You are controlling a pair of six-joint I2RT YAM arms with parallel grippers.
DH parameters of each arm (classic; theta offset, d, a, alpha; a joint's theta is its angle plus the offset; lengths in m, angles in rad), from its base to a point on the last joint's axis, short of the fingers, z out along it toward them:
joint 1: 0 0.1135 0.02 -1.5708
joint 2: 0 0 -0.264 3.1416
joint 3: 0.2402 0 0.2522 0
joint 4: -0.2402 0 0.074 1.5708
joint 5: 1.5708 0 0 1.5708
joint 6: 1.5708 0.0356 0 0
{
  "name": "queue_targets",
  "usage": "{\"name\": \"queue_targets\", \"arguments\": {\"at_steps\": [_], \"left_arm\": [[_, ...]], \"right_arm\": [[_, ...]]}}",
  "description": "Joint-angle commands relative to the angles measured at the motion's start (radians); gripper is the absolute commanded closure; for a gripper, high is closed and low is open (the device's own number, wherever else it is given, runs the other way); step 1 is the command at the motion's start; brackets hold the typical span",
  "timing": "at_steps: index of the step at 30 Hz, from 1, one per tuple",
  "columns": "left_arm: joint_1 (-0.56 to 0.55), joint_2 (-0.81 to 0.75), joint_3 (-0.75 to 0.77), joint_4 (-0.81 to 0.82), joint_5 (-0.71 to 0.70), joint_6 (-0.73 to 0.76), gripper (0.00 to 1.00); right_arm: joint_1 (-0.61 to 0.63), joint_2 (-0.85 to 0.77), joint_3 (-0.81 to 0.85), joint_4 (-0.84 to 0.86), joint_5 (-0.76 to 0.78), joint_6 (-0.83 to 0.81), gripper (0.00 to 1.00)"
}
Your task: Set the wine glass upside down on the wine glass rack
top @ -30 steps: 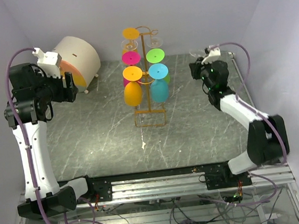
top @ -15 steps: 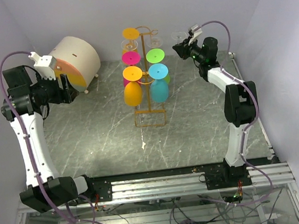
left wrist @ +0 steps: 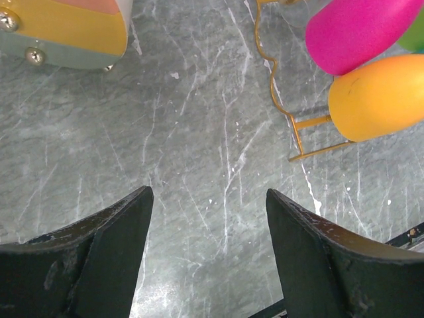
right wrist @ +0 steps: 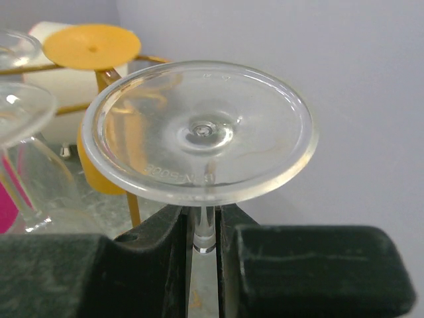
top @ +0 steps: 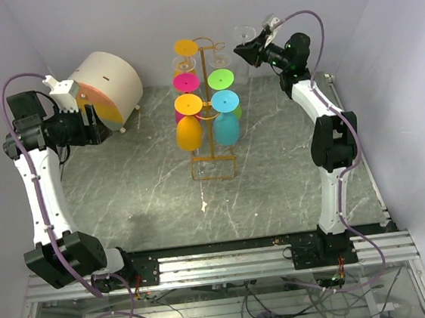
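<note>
Up and inward goes the right arm: a second ago it is folded low by the right edge of the table, and now it reaches out high, with the right gripper (top: 251, 50) just to the upper right of the wine glass rack (top: 211, 150). Its jaws are closed tight on the stem of a clear wine glass (right wrist: 199, 132), and the wrist view shows the foot uppermost and facing the camera, so the glass is already inverted; the bowl is hidden below the fingers. The glass hangs in the air near the top of the rack, apart from the wire, with an orange foot (right wrist: 91, 46) and another clear glass (right wrist: 20, 112) hanging just beyond it. The left arm has drawn back slightly toward its own side, and the left gripper (left wrist: 207, 199) hovers with jaws spread wide and nothing between them, above bare table (left wrist: 199, 119) near the round beige drum (top: 109, 79). Carrying and turning seem done; what remains is probably the fine part, sliding the stem sideways into a free loop so the foot rests on the wire. Which loop is free cannot be told from here, and the neighbouring glasses leave little room for error.
</note>
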Motion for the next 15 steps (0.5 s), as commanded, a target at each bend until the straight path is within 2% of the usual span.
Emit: {"name": "queue_targets", "arguments": {"at_steps": [1, 8, 12, 15], "left_arm": [[-0.034, 0.011, 0.027, -0.029, -0.007, 0.030, 0.21], [-0.087, 0.029, 0.026, -0.045, -0.069, 0.046, 0.21], [-0.099, 0.029, 0.026, -0.046, -0.086, 0.052, 0.08], [-0.105, 0.031, 0.032, -0.050, -0.095, 0.058, 0.07]], "right_arm": [[-0.006, 0.029, 0.065, -0.033, -0.066, -0.018, 1.00], [-0.003, 0.055, 0.153, -0.147, -0.117, -0.058, 1.00], [0.010, 0.075, 0.208, -0.213, -0.122, -0.092, 1.00], [0.023, 0.107, 0.290, -0.298, -0.118, -0.134, 1.00]]}}
